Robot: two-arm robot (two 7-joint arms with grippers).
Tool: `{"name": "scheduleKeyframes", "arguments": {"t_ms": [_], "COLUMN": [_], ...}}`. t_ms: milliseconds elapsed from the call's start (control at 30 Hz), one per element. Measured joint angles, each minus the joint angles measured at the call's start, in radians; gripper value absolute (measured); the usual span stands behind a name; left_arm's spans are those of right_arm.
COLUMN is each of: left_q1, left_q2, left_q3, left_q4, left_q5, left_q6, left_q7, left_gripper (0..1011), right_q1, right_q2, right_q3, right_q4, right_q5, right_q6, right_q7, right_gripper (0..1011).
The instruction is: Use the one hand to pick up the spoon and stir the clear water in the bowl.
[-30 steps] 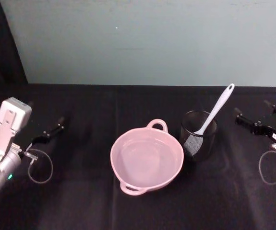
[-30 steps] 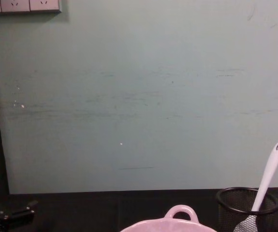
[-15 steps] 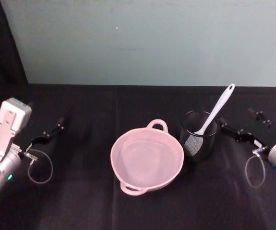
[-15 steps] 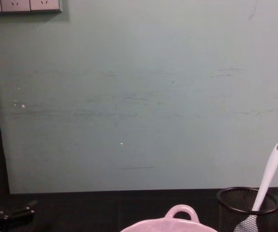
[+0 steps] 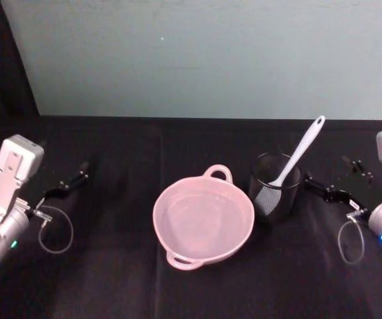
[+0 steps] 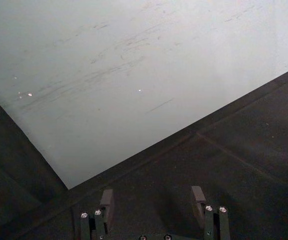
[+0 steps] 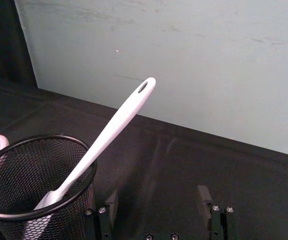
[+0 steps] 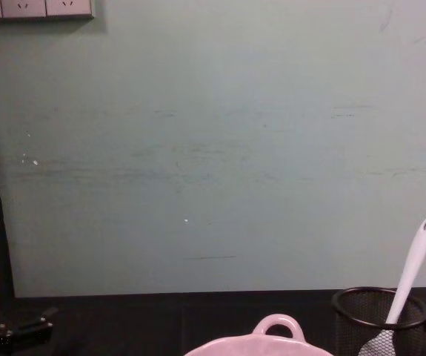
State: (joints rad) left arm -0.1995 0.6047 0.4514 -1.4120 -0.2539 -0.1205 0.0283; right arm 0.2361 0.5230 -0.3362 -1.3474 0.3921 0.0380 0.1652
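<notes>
The pale pink bowl (image 5: 202, 222) holds clear water at the table's middle; its loop handle (image 8: 278, 326) shows in the chest view. The white spoon (image 5: 300, 156) stands tilted in a black wire-mesh cup (image 5: 275, 193) just right of the bowl, handle end with the oval hole up (image 7: 118, 120). My right gripper (image 5: 337, 178) is open, close to the right of the cup, and holds nothing. In the right wrist view its open fingers (image 7: 158, 196) stand beside the cup (image 7: 38, 175), apart from the spoon. My left gripper (image 5: 66, 165) rests open at the far left (image 6: 153, 197).
A pale green wall panel (image 5: 204, 60) runs along the back edge of the black tablecloth (image 5: 111, 279). A wall socket strip (image 8: 35, 7) sits high on the left. Bare cloth lies in front of the bowl and between the bowl and the left arm.
My right arm has moved in from the right edge toward the mesh cup, its gripper now close beside it. The left arm, bowl and spoon have stayed put.
</notes>
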Motion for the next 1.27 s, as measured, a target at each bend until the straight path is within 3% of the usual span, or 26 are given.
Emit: {"name": "scheduleKeyframes", "arguments": {"t_ms": [1267], "left_q1": [0.0], "left_q2": [0.0], "left_q3": [0.0], "left_q4": [0.0], "left_q5": [0.0], "left_q6": [0.0], "left_q7": [0.0], "left_gripper": [1005], "right_q1": [0.002], "right_q2": [0.002], "right_q3": [0.0], "right_q4": [0.0], "right_q5": [0.009], "right_q6": [0.0], "right_q7": [0.003], "right_gripper": [1002]}}
